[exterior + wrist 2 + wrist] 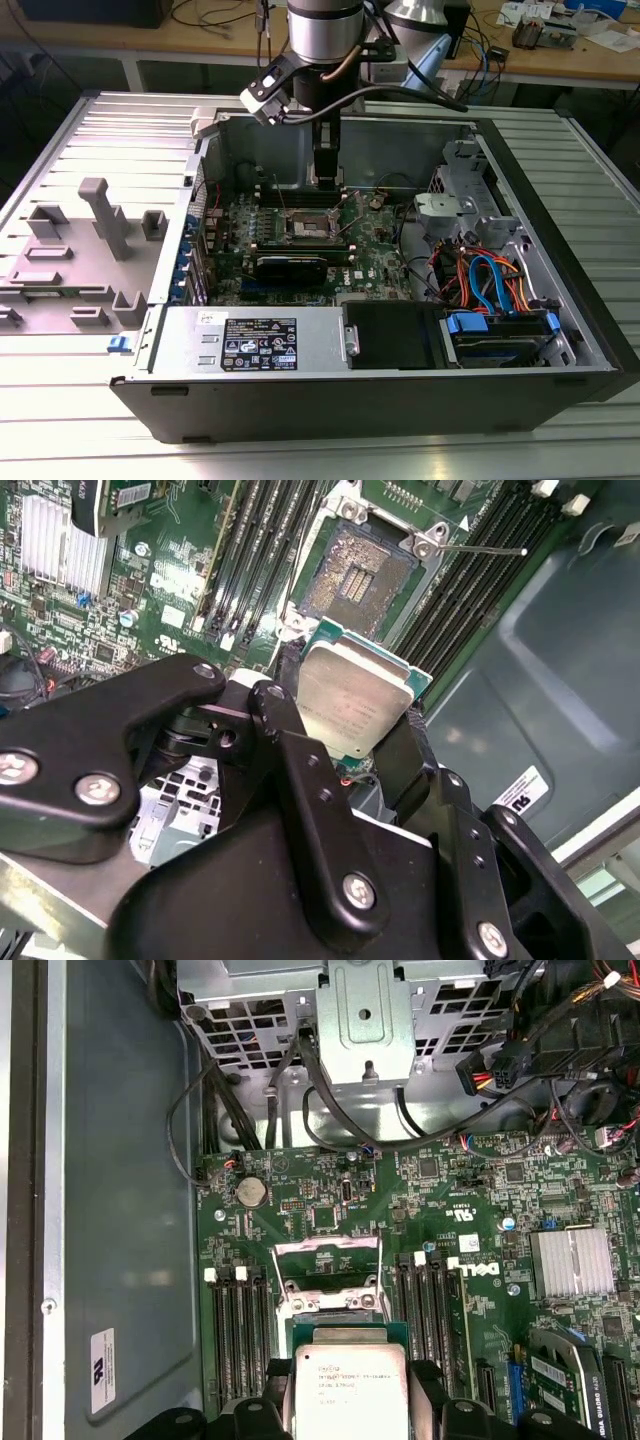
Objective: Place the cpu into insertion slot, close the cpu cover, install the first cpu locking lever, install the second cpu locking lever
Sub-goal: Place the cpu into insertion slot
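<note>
The cpu point(350, 693), a flat square chip with a silver-grey top and green edge, hangs between my gripper's black fingers point(286, 742). My gripper point(350, 1385) is shut on the cpu point(350, 1392) and holds it just above the green motherboard. The insertion slot point(358, 575) lies open close beyond the chip, its dark centre bare. In the first wrist view the cpu cover point(328, 1252), a thin silver frame, stands raised at the slot's far side. A thin wire lever point(480, 550) juts out beside the slot. In the exterior view my gripper point(326, 180) reaches down inside the case over the insertion slot point(309, 226).
Long black memory slots point(235, 1335) flank the socket on both sides. A black graphics card point(290, 266) lies near it. A drive cage point(455, 205) and blue and orange cables point(490, 280) fill the exterior view's right. Grey fixture blocks point(100, 215) stand on the table at its left.
</note>
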Controlling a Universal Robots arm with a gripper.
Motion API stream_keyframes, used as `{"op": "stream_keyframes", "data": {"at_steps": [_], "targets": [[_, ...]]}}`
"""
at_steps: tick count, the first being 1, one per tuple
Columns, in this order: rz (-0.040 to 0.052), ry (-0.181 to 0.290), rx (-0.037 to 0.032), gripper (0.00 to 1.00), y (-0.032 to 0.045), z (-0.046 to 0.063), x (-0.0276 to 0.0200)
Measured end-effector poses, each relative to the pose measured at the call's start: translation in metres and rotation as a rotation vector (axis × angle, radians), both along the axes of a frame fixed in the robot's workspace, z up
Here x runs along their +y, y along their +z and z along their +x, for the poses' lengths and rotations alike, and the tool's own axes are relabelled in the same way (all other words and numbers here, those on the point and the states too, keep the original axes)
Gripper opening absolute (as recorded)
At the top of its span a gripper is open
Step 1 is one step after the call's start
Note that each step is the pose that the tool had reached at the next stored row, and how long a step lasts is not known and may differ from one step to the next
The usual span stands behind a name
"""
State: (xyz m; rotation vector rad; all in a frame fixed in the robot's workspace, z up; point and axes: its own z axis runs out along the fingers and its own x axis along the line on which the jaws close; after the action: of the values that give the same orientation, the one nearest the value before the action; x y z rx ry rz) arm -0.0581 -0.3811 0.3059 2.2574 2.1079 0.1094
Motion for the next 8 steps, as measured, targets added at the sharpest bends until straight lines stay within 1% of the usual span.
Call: {"op": "stream_keyframes", "data": {"at_steps": [4,6,8], "targets": [[0.0,0.0,0.0,0.55,-0.0002,-0.0006,0.0],[0.0,0.0,0.0,0.55,-0.0011,-0.0043,0.0],[0.0,0.0,0.0,0.55,-0.0011,-0.0043,0.0]]}}
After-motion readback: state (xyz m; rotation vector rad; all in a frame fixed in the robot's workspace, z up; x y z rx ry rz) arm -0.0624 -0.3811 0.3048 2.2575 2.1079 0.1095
